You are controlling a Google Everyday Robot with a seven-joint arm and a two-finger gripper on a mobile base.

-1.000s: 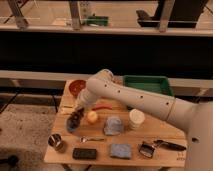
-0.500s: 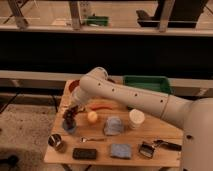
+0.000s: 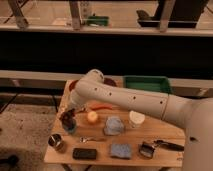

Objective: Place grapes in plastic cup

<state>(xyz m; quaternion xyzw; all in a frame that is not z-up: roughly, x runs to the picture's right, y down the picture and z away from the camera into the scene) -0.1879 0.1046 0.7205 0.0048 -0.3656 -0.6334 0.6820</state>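
End effector (image 3: 69,113) (closed) grips grapes (image 3: 66,119) just above the plastic cup (image 3: 70,129).

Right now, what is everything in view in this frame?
table: one, wooden, centre
grapes: one bunch, dark maroon, at the gripper, just above the plastic cup
plastic cup: one, light blue, table's left side
round fruit: one, yellow-orange, right of the plastic cup
white cup: one, white, centre-right
metal cup: one, shiny, front-left corner
pale lump: one, blue-grey, centre
blue pad: one, blue, front edge
black block: one, black, front edge
green tray: one, green, far right
red bowl: one, red, far left, partly hidden
arm: one, white, across the table
gripper: one, dark, over the plastic cup
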